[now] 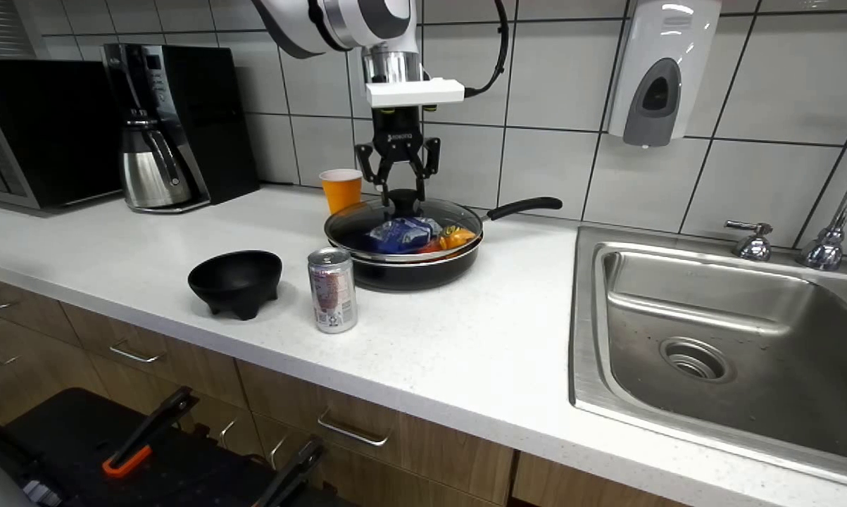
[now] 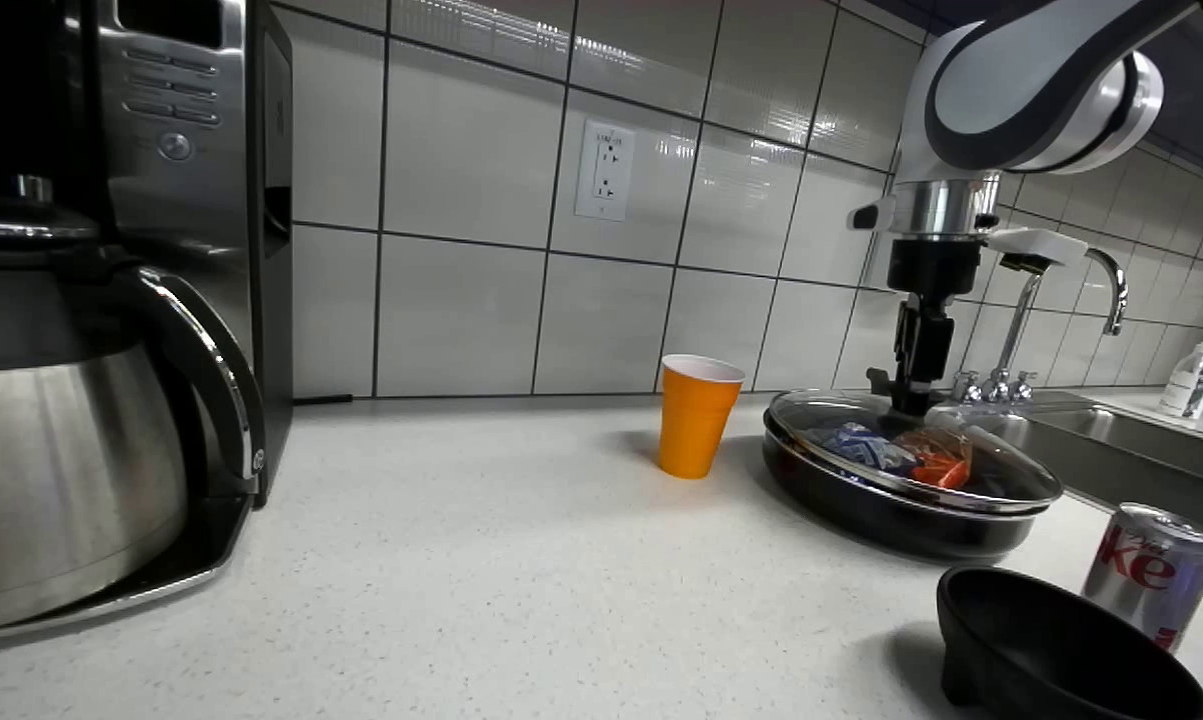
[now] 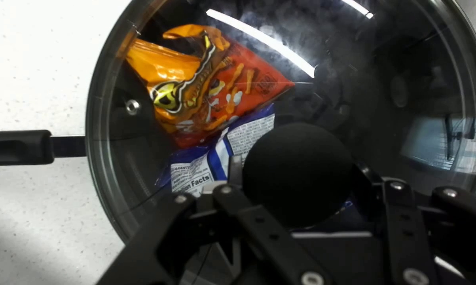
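Two fingers [image 3: 235,172] of the hand [image 1: 403,197] stand apart, one close on each side of the black knob [image 3: 297,174], which lies directly between them; whether they clamp it I cannot tell. The glass lid [image 3: 340,99] spreads out below the hand over the black pan [image 1: 423,276], whose handle [image 1: 525,206] points away to one side, its long axis roughly along the line joining the fingers.

My claw [image 1: 403,197] is straddling the knob [image 3: 297,174], the glass lid [image 3: 364,107] is blocking me below, and the tiled wall [image 1: 550,91] is rising behind. An orange cup [image 1: 341,191] and a can [image 1: 333,292] are standing near the pan [image 1: 427,273]; toward the sink [image 1: 584,338], the handle [image 1: 525,207] is jutting near the wall, leaving open counter [image 1: 493,324] before it.
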Controlling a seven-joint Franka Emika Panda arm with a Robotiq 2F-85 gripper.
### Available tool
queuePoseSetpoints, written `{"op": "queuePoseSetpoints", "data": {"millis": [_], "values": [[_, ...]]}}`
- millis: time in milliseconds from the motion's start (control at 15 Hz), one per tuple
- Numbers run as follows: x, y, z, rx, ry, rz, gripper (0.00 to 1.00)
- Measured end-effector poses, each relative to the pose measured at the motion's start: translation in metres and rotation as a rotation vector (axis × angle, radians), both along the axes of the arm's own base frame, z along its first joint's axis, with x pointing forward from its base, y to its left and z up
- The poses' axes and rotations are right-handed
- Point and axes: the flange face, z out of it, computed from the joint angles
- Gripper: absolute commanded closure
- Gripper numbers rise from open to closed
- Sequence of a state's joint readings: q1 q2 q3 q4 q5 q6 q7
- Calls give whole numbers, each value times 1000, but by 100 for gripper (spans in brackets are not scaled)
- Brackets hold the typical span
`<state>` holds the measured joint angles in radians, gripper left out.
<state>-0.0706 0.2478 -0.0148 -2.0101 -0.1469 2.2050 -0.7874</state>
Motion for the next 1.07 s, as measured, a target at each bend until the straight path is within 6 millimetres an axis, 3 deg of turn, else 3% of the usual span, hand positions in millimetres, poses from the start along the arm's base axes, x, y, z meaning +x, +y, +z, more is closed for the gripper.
{"op": "queuePoseSetpoints", "data": {"millis": [1067], "values": [[-1,0,-5,-12,-15,16,61]]}}
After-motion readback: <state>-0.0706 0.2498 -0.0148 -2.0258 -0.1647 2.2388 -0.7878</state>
